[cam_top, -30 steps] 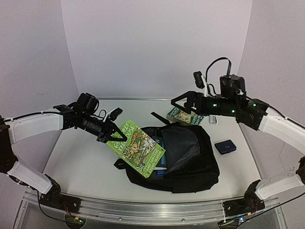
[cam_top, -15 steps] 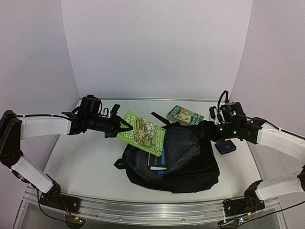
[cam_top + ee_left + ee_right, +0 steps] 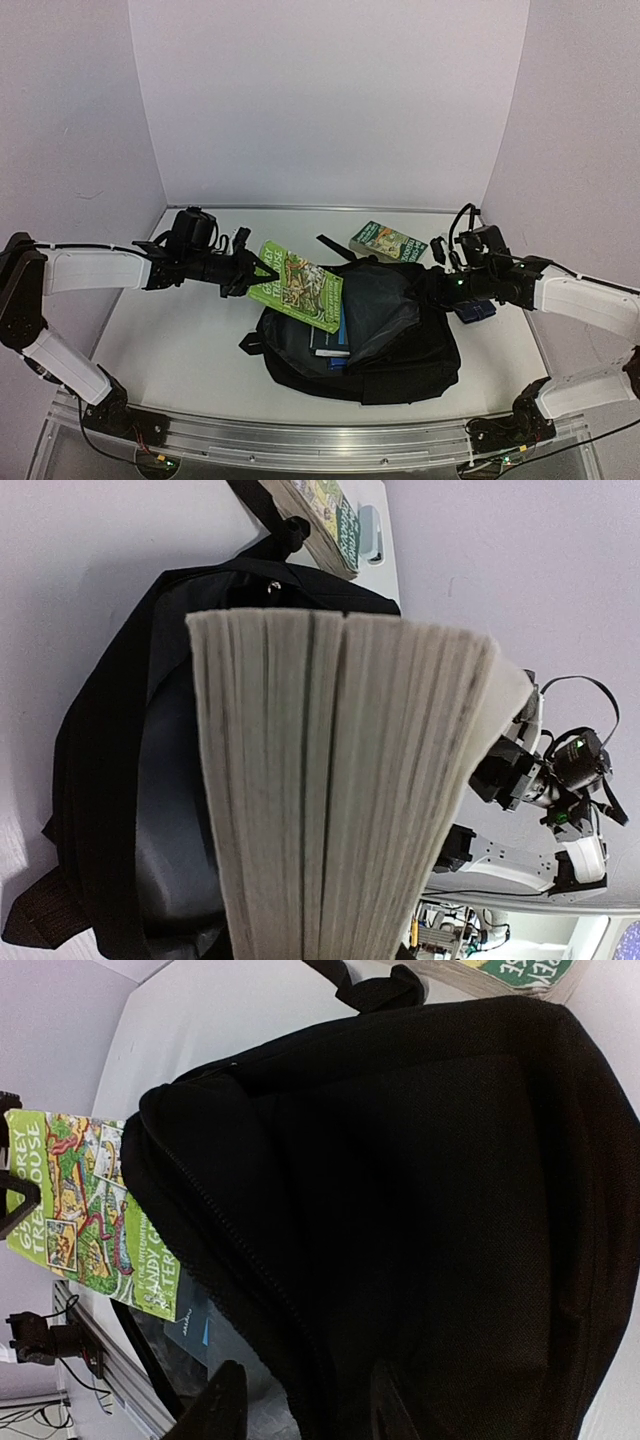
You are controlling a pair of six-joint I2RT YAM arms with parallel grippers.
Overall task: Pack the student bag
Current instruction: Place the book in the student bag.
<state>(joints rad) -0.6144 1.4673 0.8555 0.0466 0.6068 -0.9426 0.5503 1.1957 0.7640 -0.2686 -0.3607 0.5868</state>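
Our left fingers clamp a thick green paperback; our right fingers straddle the soft black bag; we cannot tell their grip.

The left arm extends level from the left, above the surface. Its end effector is clamped on a green book. The right arm reaches in low. Its end effector has its fingers partly apart astride the student bag rim.
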